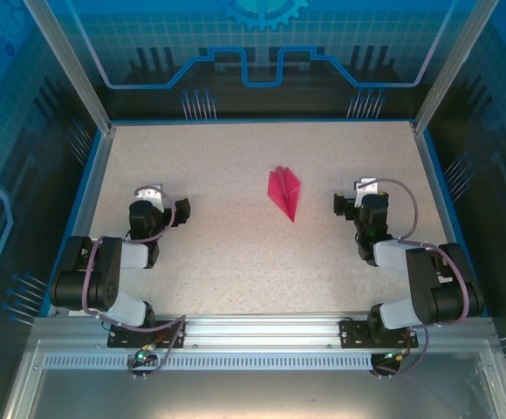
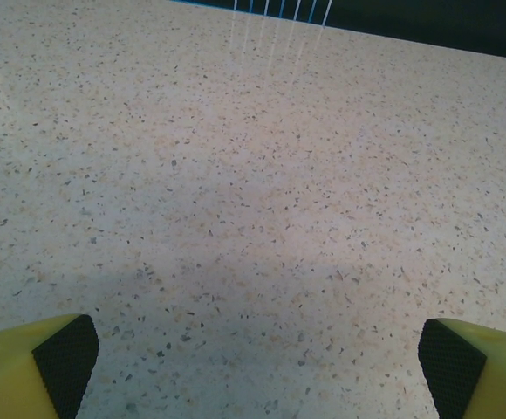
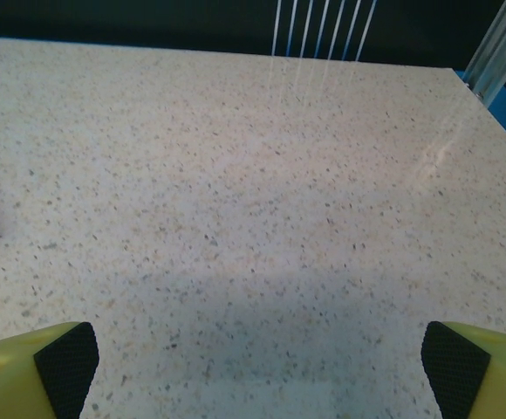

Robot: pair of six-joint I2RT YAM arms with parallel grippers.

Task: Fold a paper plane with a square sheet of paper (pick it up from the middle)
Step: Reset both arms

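**Top external view.** The paper plane (image 1: 284, 193), a narrow magenta dart with layered wings, lies flat on the speckled counter (image 1: 235, 262) just right of frame centre, its point toward the lower edge. The left fingers (image 1: 181, 210), centre left, and the right fingers (image 1: 340, 205), centre right, flank it well apart, both sets wide and holding nothing.

**Left wrist view.** The padded left fingers (image 2: 61, 362) sit at the lower corners, spread wide over the counter.

**Right wrist view.** The right fingers (image 3: 65, 362) are likewise wide. The folding appears complete, with no step evidently left.
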